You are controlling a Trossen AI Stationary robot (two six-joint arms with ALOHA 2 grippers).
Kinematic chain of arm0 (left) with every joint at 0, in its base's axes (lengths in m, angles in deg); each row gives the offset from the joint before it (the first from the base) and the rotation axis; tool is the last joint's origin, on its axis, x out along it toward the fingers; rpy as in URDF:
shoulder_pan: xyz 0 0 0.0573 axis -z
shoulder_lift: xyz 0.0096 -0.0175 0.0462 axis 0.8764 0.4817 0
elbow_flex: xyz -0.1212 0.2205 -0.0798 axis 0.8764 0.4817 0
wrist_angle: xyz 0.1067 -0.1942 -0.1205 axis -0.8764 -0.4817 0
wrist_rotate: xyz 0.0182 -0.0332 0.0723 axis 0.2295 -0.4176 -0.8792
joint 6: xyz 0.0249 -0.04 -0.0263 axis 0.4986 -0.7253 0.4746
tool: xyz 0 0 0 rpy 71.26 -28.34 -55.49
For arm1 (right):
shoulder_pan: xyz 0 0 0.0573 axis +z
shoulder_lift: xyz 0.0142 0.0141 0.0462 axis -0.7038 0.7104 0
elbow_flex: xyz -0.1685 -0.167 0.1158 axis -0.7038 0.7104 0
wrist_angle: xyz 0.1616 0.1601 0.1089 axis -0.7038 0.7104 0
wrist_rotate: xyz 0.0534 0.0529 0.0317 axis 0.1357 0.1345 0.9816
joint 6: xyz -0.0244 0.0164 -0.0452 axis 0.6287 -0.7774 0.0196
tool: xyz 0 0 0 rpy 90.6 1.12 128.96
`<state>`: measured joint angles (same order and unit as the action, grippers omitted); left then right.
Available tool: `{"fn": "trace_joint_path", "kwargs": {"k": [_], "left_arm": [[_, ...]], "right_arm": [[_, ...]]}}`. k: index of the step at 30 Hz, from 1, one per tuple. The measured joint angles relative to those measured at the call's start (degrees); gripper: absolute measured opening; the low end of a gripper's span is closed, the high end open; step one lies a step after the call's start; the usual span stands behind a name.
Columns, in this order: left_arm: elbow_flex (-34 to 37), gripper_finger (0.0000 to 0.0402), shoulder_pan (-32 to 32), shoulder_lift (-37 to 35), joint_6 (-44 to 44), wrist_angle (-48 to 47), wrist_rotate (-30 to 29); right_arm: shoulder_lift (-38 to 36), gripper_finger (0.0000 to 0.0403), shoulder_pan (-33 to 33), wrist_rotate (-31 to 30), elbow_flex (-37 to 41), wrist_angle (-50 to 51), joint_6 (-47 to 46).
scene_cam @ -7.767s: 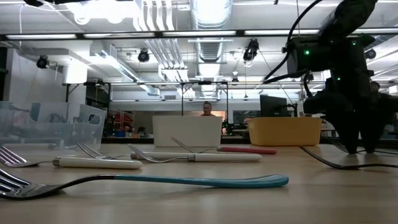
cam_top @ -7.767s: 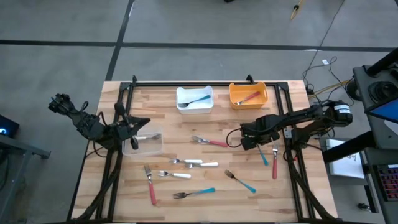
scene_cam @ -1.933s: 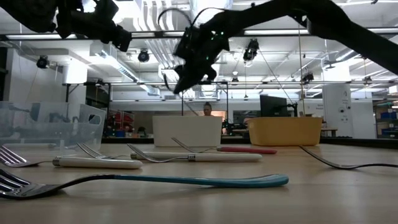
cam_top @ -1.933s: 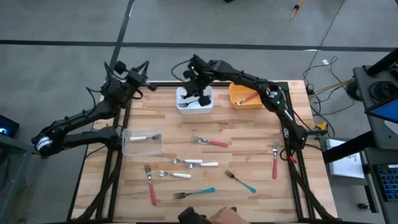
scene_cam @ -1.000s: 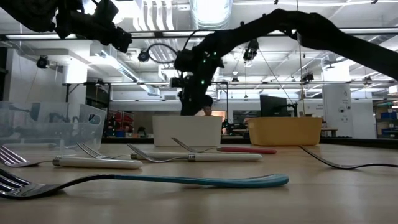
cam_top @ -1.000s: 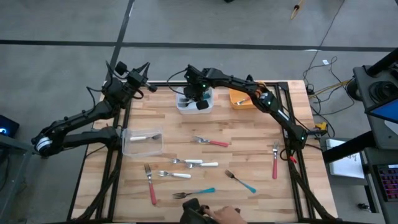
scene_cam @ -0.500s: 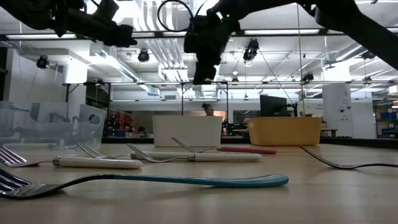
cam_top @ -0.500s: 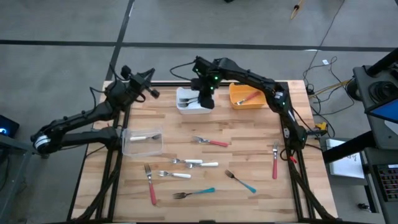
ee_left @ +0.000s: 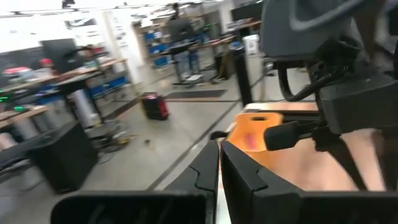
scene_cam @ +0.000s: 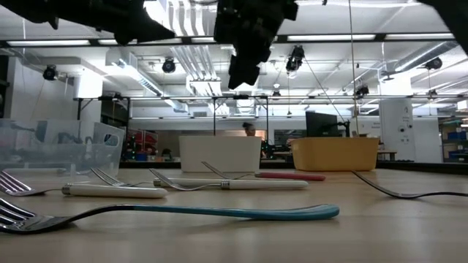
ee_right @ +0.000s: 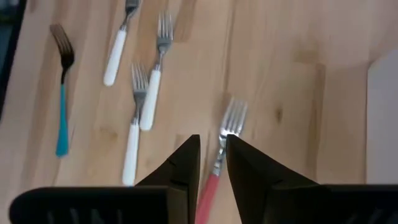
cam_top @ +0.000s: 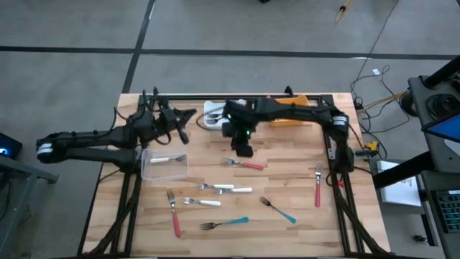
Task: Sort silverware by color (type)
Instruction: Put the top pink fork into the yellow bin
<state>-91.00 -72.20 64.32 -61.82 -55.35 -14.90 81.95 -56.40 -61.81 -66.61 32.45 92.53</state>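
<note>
**A:** Where is the right end effector (cam_top: 244, 150)?

**B:** Above the wooden surface (cam_top: 287, 180), just in front of the white bin (cam_top: 213, 115) and directly over the red-handled fork (cam_top: 243, 164). Its fingers (ee_right: 184, 163) are drawn together with only a thin slit between them, gripping nothing; the fork's tines show just past the tips in the right wrist view.

**A:** And the left one?

**B:** The left end effector (cam_top: 181, 126) hangs beside the white bin, on the side away from the orange bin (cam_top: 293, 108), above the clear bin (cam_top: 164, 165). Its fingers (ee_left: 245, 171) are also close together and empty.

**A:** The silverware?

**B:** Using the red-handled fork as the mark: two white-handled forks (cam_top: 224, 189) lie nearer the front edge, with a third white one (cam_top: 201, 202) beyond them. A teal fork (cam_top: 224, 224) sits closest to the front edge, another teal fork (cam_top: 279, 210) off toward the right arm's side. One red fork (cam_top: 174, 213) lies toward the left arm's side, one red fork (cam_top: 318, 187) by the right arm's base. A white-handled piece (cam_top: 169, 159) rests in the clear bin.
</note>
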Motion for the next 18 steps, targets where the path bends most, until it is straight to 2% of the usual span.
{"fn": "trace_joint_path", "kwargs": {"k": [6, 15, 18], "left_arm": [[0.0, 0.0, 4.8, 0.1, -2.4, -0.1, 0.0], [0.0, 0.0, 6.4, 0.3, -4.3, -0.1, 0.0], [0.0, 0.0, 6.4, 0.3, -4.3, -0.1, 0.0]], "right_arm": [[-5.7, 0.0067, 4.8, -10.5, 15.4, -14.8, -6.2], [-7.1, 0.0066, 7.8, -12.9, 29.9, -28.7, -11.9], [-7.0, 0.0065, 8.3, -17.4, 33.1, -31.7, -12.3]]}}
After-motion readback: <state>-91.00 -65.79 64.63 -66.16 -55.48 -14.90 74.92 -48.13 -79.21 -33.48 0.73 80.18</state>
